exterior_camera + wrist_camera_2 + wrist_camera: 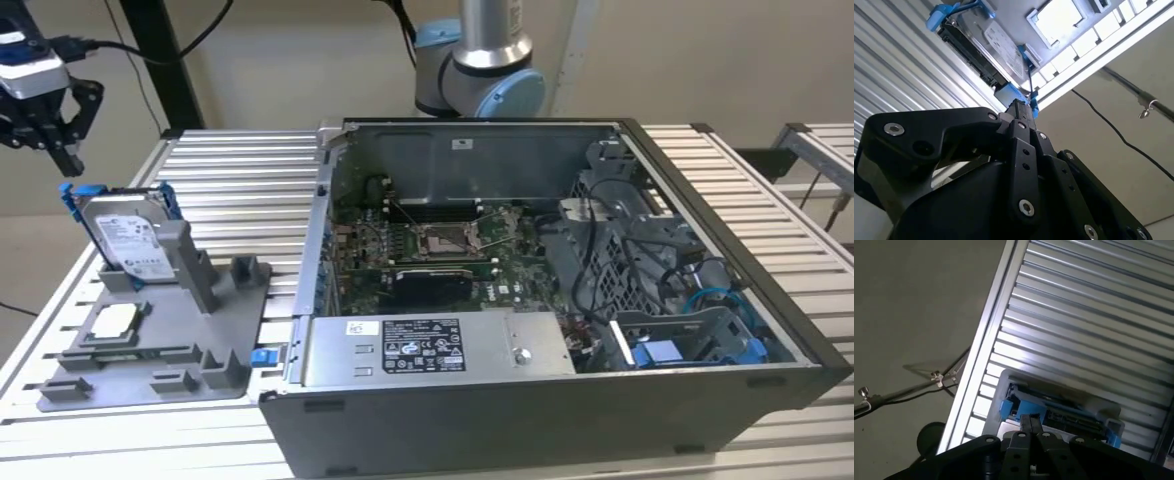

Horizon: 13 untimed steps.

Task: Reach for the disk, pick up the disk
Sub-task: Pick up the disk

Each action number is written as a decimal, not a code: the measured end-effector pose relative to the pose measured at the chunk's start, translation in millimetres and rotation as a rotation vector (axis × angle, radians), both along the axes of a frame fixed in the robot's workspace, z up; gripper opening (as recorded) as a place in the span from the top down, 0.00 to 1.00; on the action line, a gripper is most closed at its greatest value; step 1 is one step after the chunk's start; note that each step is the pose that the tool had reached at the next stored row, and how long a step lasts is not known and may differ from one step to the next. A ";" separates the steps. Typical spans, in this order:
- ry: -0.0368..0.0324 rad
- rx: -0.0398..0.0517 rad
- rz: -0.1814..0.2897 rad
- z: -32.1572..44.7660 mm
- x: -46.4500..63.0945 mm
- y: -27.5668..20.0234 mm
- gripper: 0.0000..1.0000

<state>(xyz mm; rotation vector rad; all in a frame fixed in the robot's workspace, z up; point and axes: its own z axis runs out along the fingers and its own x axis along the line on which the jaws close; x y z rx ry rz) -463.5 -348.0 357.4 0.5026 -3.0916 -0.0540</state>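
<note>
The disk [131,238] stands on edge in a slot of the grey fixture [200,335]. The gripper [63,158] hangs just above the fixture, over the disk's blue-framed top edge and apart from it. Its fingers are pressed together and hold nothing.

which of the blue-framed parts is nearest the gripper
The disk, standing upright in the grey fixture at the exterior view's left, just below the gripper. The blue bracket sits far off inside the computer case.

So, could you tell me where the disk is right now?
The disk stands on edge in the grey holder at the exterior view's left, below the pincer.
</note>
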 end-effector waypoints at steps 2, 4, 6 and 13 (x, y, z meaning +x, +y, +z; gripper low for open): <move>0.0000 -0.0002 0.024 0.0 0.0 0.0 1.00; 0.0000 -0.0004 0.050 0.0 0.0 0.0 1.00; 0.0000 -0.0006 0.075 0.0 0.0 0.0 1.00; 0.0000 -0.0014 0.166 0.0 0.0 0.0 1.00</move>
